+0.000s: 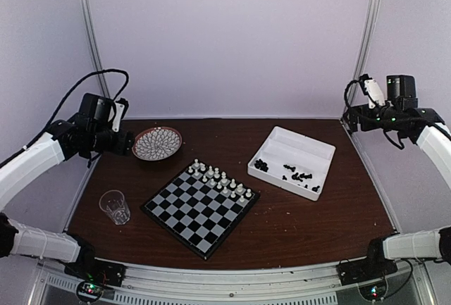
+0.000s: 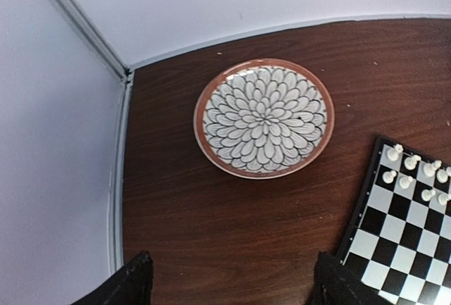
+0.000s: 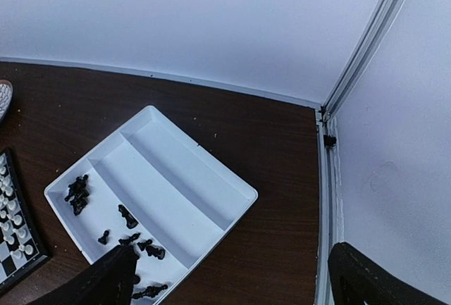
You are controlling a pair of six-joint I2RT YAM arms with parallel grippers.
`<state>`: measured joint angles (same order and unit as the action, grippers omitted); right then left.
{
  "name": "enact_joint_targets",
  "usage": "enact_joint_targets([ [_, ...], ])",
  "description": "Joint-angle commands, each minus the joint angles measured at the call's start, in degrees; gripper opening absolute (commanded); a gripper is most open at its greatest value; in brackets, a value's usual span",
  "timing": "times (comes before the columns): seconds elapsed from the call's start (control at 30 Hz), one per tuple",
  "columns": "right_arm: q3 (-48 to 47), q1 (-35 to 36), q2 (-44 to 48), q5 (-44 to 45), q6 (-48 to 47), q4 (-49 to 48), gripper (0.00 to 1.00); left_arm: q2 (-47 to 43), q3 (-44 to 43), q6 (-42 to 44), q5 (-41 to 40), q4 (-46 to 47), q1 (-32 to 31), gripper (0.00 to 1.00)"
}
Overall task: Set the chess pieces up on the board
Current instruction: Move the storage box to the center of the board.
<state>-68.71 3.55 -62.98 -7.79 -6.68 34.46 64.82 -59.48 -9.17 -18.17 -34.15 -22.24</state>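
Note:
The board (image 1: 197,224) lies turned like a diamond at the table's middle. White chess pieces (image 1: 218,180) stand in two rows along its far right edge, and in the left wrist view the white pieces (image 2: 412,171) show on the board (image 2: 402,249) at the lower right. Black chess pieces (image 1: 296,175) lie loose in the near compartment of a white tray (image 1: 299,143); the right wrist view shows these black pieces (image 3: 77,196) too. My left gripper (image 2: 232,280) hangs open and empty above bare table near a patterned plate (image 2: 264,118). My right gripper (image 3: 236,273) is open and empty, high to the right of the tray.
A round patterned plate (image 1: 157,142) sits at the back left and holds nothing. A clear glass (image 1: 115,206) stands left of the board. White walls and metal posts close the table's back and sides. Both arms (image 1: 106,132) (image 1: 384,111) are raised near the back corners.

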Motion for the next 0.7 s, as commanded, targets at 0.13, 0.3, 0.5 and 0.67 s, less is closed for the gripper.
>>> enact_joint_targets([
  [0.13,4.4,0.5,-1.2,-5.1,-15.8,1.3,0.89,5.2,-4.8,8.1,9.9,-2.4,-12.2,0.73],
  [0.3,5.6,1.4,-3.7,-7.4,-24.3,3.9,0.71,8.3,-8.4,10.7,12.2,-11.9,-24.2,0.71],
  [0.5,8.7,3.1,-7.5,-10.2,-29.5,2.7,0.59,12.9,-7.7,9.6,13.1,-21.6,-35.9,0.68],
  [0.67,8.0,4.0,-15.6,-7.8,-32.8,1.5,0.44,15.5,-5.4,9.2,14.3,-24.5,-41.9,0.66],
])
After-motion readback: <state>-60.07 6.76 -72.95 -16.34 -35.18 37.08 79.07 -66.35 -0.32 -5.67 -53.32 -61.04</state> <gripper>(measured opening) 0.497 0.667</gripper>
